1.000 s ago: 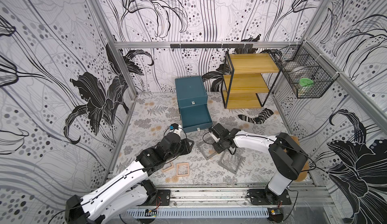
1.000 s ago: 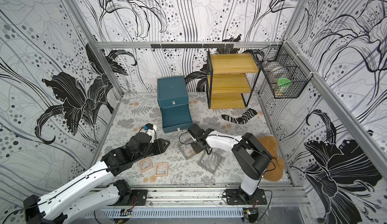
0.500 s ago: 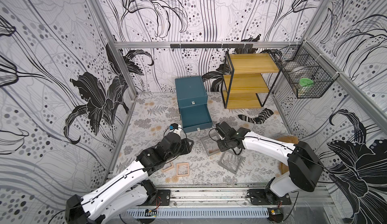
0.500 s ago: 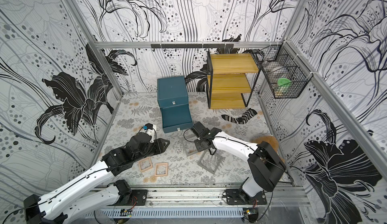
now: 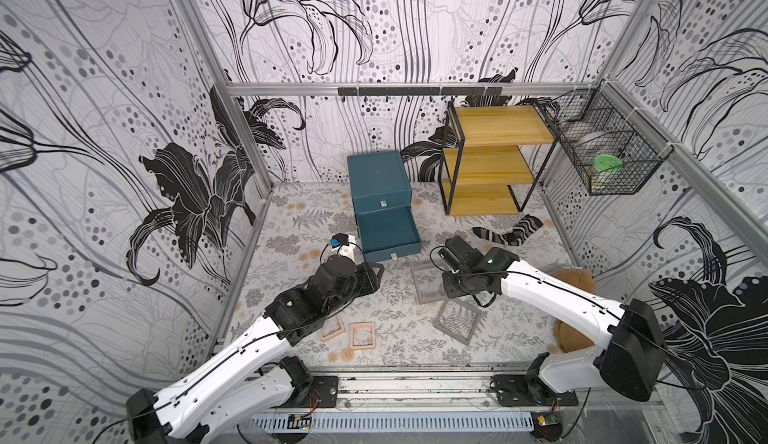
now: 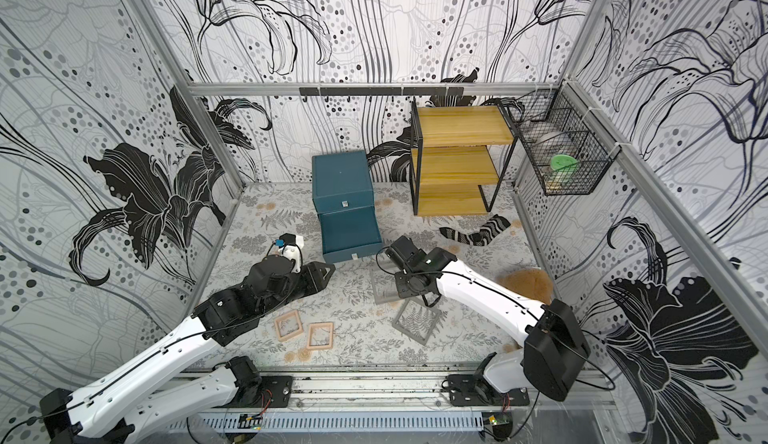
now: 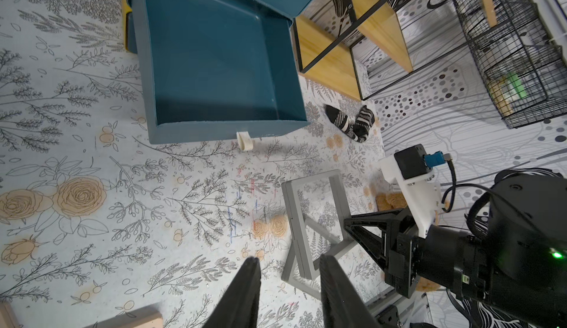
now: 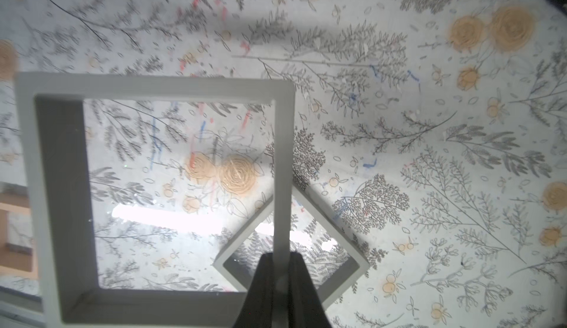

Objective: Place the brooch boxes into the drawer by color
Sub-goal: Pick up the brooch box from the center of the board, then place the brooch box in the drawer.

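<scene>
Right fingers (image 8: 264,286) clenched on one rim of the grey frame (image 5: 415,282), held tilted near the open drawer's (image 5: 390,253) front; left fingers (image 7: 242,295) slightly parted, empty; I'd lift it over the front wall, level it, then lower flat before releasing.

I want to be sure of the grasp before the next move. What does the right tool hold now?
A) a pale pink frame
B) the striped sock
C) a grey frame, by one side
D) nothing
C: in the right wrist view the right tool is pinched shut on one thin side of the grey frame, which is lifted off the mat.
</scene>
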Controlling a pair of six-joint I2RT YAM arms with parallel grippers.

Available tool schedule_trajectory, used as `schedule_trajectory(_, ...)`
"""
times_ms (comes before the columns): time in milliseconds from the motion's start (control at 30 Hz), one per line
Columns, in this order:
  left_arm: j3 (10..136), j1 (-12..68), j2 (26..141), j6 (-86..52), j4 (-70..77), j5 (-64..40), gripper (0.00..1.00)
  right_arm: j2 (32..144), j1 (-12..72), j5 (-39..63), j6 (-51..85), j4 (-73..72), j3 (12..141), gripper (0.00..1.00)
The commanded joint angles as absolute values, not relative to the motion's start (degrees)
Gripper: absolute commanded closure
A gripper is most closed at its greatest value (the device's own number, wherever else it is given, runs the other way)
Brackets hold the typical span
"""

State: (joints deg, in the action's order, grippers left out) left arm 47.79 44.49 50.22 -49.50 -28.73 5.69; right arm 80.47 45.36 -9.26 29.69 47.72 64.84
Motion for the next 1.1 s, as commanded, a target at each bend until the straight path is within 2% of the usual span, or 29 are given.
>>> schedule_trajectory(0, 50.28, 44.24, 51.36, -49.40, -27.50, 7.73, 0.62, 80.43, 45.57, -10.79, 31.77, 51.83, 70.35, 1.00)
schedule_trajectory(433, 51.58, 32.76, 51.26, -47.56, -28.65, 3.52, 0.61, 93.52, 45.60, -13.66, 30.94, 56.82, 94.37, 1.00)
schedule_trajectory(633, 51.35, 32.40, 51.19, -47.99, -30.75, 7.18, 0.60, 100.57, 45.56, -13.99, 29.29, 56.34, 102.56, 1.00)
schedule_trajectory(1067, 51.81, 32.34, 50.03, -48.55, -33.50, 10.70, 0.59, 109.83, 45.53, -16.34, 24.68, 53.72, 110.83, 1.00)
